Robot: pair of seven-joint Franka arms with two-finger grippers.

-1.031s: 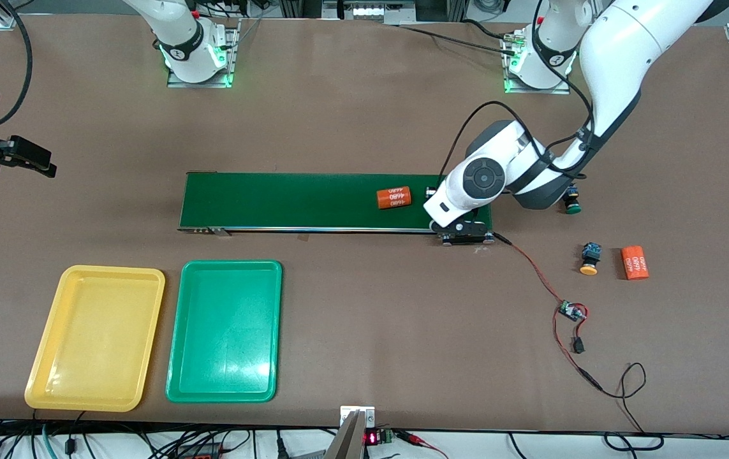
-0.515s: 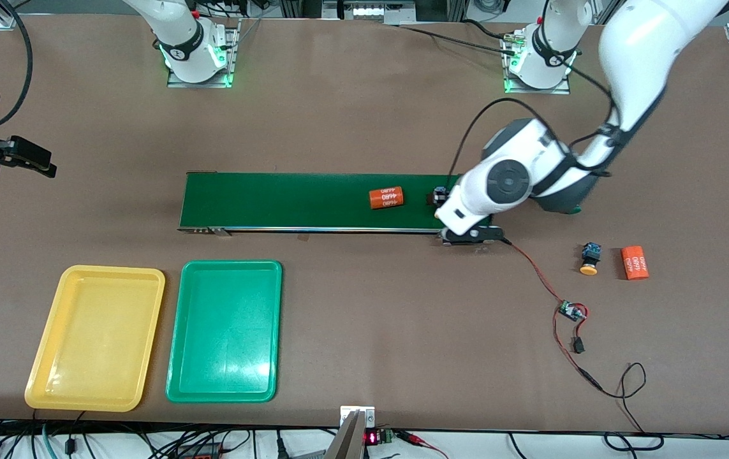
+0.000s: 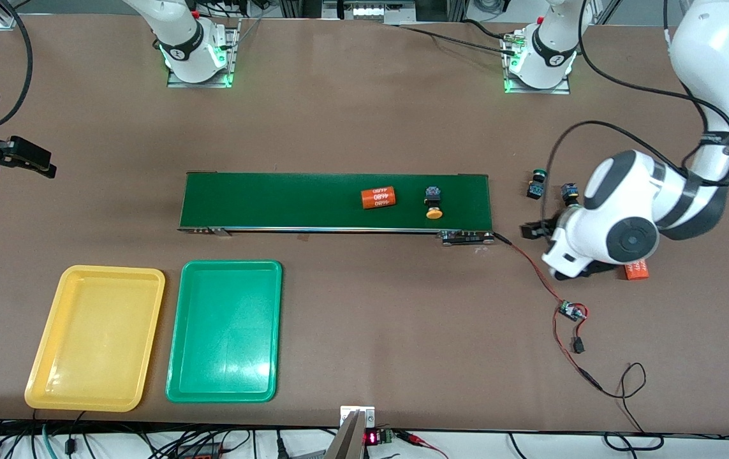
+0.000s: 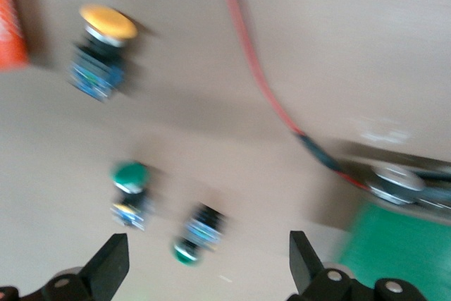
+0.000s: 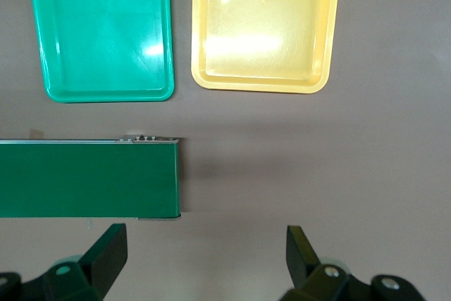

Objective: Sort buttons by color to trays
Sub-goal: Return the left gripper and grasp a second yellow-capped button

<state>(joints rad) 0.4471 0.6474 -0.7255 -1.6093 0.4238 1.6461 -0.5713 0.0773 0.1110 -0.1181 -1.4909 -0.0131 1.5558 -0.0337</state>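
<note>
One yellow-capped button (image 3: 432, 203) lies on the dark green belt (image 3: 275, 201), beside an orange cylinder (image 3: 379, 197). Off the belt's end, two green-capped buttons (image 3: 535, 185) (image 3: 569, 191) lie on the table. My left gripper (image 3: 539, 229) hangs open and empty over them (image 4: 208, 244); one green button (image 4: 197, 234) shows between its fingers, the other (image 4: 130, 181) beside it. A second yellow button (image 4: 106, 40) shows only in the left wrist view. My right gripper (image 3: 45, 164) (image 5: 204, 244) waits open, high over the table off the belt's other end. The yellow tray (image 3: 95, 338) (image 5: 264, 26) and green tray (image 3: 224, 331) (image 5: 102, 33) hold nothing.
A second orange cylinder (image 3: 637, 273) (image 4: 8, 26) lies partly under the left arm. A red and black wire (image 3: 533, 268) runs from the belt's motor end (image 3: 466, 237) to a small circuit board (image 3: 571, 312), nearer the front camera.
The left gripper opened and let go of the yellow button on the belt. The arm then swung off the belt to over the green buttons. The cylinder and button drift along the belt.
</note>
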